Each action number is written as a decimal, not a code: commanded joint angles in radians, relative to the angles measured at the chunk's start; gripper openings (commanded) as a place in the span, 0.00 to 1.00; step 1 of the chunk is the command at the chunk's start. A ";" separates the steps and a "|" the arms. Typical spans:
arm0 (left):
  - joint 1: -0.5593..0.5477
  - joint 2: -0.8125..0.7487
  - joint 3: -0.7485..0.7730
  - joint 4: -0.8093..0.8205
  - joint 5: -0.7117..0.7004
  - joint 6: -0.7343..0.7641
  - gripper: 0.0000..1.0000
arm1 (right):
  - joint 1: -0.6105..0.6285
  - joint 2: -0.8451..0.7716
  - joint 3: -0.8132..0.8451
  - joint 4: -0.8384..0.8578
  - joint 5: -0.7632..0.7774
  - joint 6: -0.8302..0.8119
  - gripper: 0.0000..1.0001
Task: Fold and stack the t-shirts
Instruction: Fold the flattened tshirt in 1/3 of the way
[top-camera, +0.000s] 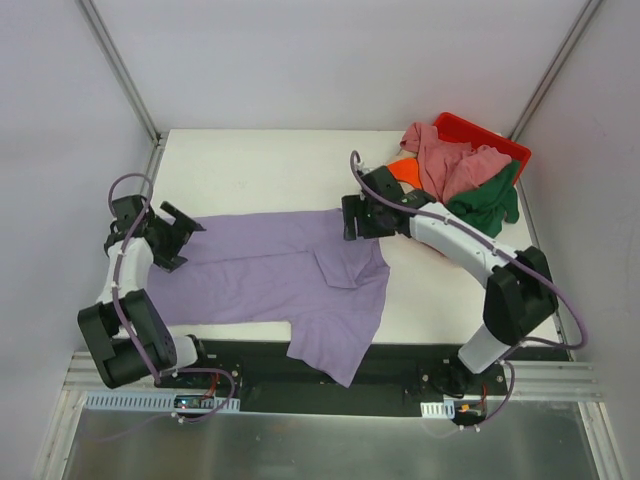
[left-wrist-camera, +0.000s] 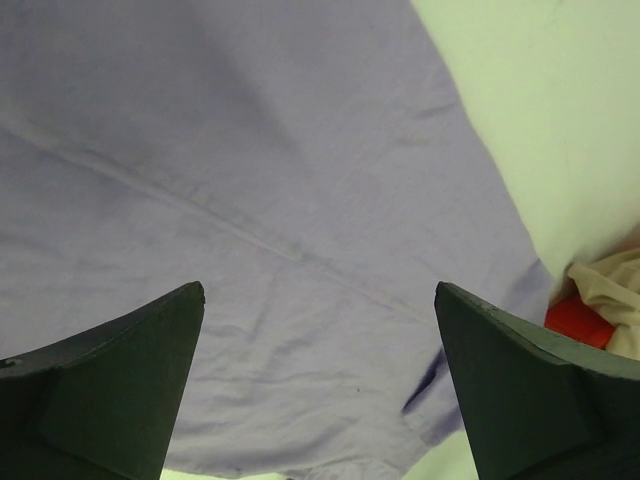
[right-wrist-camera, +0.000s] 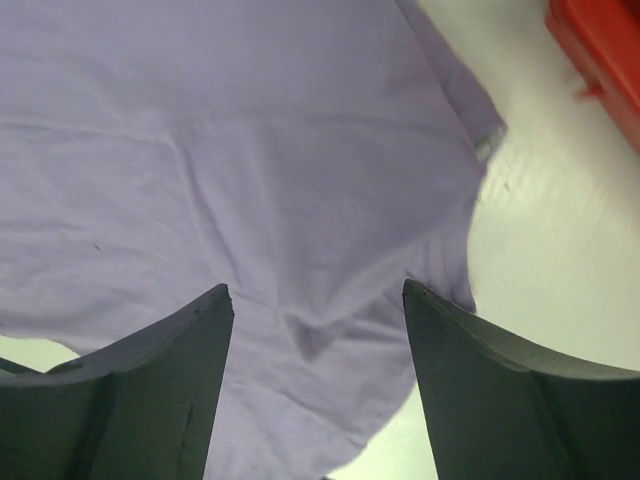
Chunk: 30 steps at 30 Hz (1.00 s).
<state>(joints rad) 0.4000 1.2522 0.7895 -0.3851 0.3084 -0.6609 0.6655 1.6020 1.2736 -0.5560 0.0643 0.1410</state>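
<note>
- The lavender t-shirt (top-camera: 285, 275) lies spread flat across the middle of the white table (top-camera: 260, 165), its long side running from 9 o'clock to 3 o'clock in the top view.
- At 6 o'clock, one part of it hangs over the table's near edge onto the dark base strip between the arms.
- The left gripper (top-camera: 183, 240) is at the shirt's 9 o'clock edge. Its jaws are spread wide with nothing between them, and its wrist view shows mostly purple cloth and a seam below.
- The right gripper (top-camera: 347, 218) is at the shirt's far corner, towards 2 o'clock. Its jaws also gape wide and hold nothing, with a sleeve edge just beyond them.
- Bare white tabletop shows from the shirt's far edge to the table's 12 o'clock edge, and again as a strip at 4 o'clock beneath the right arm.
- At 2 o'clock, the red bin (top-camera: 495, 145) sits in the corner against the frame posts.
- The pink t-shirt (top-camera: 445, 160) and green t-shirt (top-camera: 490, 205) spill over its rim, with the orange t-shirt (top-camera: 403, 170) at its near side.
</note>
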 joint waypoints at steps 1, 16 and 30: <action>-0.018 0.114 0.097 0.080 0.121 0.033 0.99 | -0.015 0.120 0.113 0.166 -0.198 -0.092 0.74; 0.017 0.516 0.263 0.097 0.087 0.049 0.99 | -0.104 0.417 0.168 0.125 -0.070 -0.159 1.00; 0.025 0.656 0.473 0.091 0.084 0.043 0.99 | -0.126 0.558 0.484 0.068 -0.050 -0.307 0.96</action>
<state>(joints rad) 0.4137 1.8942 1.2198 -0.3107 0.4488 -0.6426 0.5579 2.1452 1.6470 -0.4343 0.0132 -0.0814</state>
